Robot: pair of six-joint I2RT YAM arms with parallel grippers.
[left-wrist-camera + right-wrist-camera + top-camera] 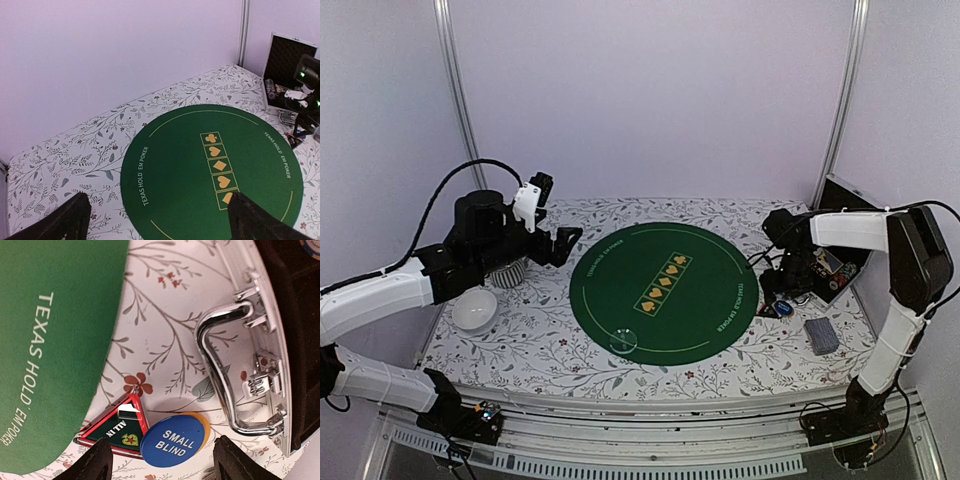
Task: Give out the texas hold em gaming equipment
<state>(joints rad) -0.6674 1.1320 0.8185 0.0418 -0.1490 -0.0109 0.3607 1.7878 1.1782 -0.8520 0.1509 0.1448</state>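
The green round poker mat (660, 290) lies mid-table. In the right wrist view a blue "SMALL BLIND" button (174, 446) rests on top of an orange button (204, 421), beside a red triangular "ALL IN" marker (117, 429). My right gripper (162, 466) hovers open over them, a finger on each side of the blue button, touching nothing. From above, the right gripper (778, 290) hangs just off the mat's right edge. A grey-blue deck of cards (821, 336) lies nearer the front right. A pale round chip (624, 340) sits on the mat's near left. My left gripper (567, 246) is wide open and empty over the mat's left edge.
An open metal case (835, 262) with chips inside stands at the right; its chrome handle (227, 375) is close beside my right fingers. A white bowl (475, 310) and a striped mug (507, 272) sit under my left arm.
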